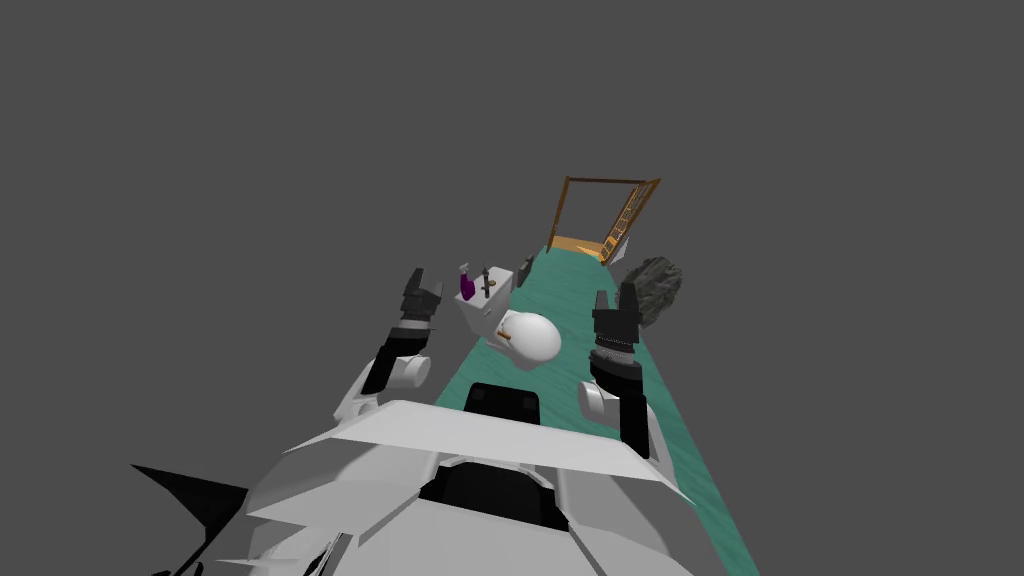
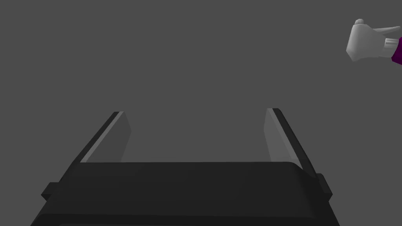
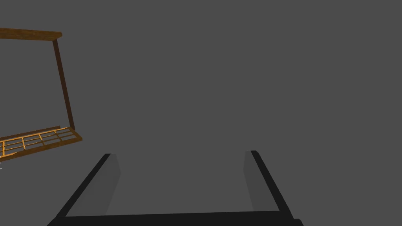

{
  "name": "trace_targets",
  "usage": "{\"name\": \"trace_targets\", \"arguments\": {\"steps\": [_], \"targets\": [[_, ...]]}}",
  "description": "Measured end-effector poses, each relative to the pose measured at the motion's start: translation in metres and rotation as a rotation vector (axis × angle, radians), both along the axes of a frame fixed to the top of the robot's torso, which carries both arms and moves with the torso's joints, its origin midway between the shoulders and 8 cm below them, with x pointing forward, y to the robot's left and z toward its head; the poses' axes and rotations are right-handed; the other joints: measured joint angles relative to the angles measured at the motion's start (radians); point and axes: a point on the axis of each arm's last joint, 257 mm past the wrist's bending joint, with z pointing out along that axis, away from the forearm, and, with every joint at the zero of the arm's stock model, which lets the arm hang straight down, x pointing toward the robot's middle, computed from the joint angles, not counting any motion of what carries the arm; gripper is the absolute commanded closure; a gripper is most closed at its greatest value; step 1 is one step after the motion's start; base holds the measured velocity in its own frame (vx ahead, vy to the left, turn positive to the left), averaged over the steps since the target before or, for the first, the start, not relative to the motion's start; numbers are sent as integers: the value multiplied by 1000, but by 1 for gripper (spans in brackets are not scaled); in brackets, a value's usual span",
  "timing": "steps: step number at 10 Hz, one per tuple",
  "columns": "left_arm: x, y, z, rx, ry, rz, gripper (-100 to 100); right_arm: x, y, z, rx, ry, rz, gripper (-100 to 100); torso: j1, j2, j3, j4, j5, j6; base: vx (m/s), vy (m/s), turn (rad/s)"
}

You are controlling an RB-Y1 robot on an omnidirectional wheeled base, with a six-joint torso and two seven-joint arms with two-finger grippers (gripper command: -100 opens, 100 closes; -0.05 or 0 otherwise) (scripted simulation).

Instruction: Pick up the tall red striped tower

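Nearest, both arms are raised ahead of the chest. The left gripper (image 1: pixel 424 283) is at about 11 o'clock, and its wrist view shows the gripper (image 2: pixel 196 112) with fingers (image 2: pixel 119 133) spread wide and nothing between them. The right gripper (image 1: pixel 614 300) is at about 1 o'clock, and its wrist view shows the gripper (image 3: pixel 180 154) likewise open and empty. Between the two, at 12 o'clock, a white toilet (image 1: pixel 530 337) sits on a strip of teal floor (image 1: pixel 572 292). Its tank (image 1: pixel 480 308) is just behind it, toward 11 o'clock. A purple spray bottle (image 1: pixel 467 285) stands on the tank with a small dark item (image 1: pixel 487 281) just beside it. The left wrist view catches the bottle's white trigger head (image 2: pixel 367 41) off beyond the right finger. A grey, rock-like lump (image 1: pixel 655 285) lies further out at 1 o'clock, at the floor's right edge. A brown door frame (image 1: pixel 600 182) stands farthest, at 12 to 1 o'clock, at the end of the strip. Its lattice door (image 1: pixel 625 220) is swung open. The right wrist view also shows the frame (image 3: pixel 63 78) and the door (image 3: pixel 39 139). Flat grey surrounds everything else. I cannot tell where the tower stands.
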Motion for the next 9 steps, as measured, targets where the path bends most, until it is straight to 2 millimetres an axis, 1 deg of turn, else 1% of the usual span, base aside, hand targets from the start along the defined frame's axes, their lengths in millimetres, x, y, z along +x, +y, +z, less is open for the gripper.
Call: {"name": "trace_targets", "arguments": {"steps": [2, 3, 5, 8, 9], "targets": [[13, 4, -14, -22, 47, -10, -100, 0, 0, 0, 0, 0, 0, 0, 0, -1, -1, 0, 0, 0, -38, -44, 79], [23, 9, -26, -39, 80, -17, -100, 0, 0, 0, 0, 0, 0, 0, -1, -1, -1, 0, 0, 0, -38, -44, 45], [40, 15, -41, -67, 131, -26, -100, 0, 0, 0, 0, 0, 0, 0, 0, -1, -1, 0, 0, 0, -33, -32, 50], [57, 21, -61, -106, 203, -34, -100, 0, 0, 0, 0, 0, 0, 0, 0, -2, -1, 0, 0, 0, -28, -34, 66], [65, 24, -71, -125, 232, -39, -100, 0, 0, 0, 0, 0, 0, 0, 0, -2, -1, 0, 0, 0, -25, -39, 39]]}}
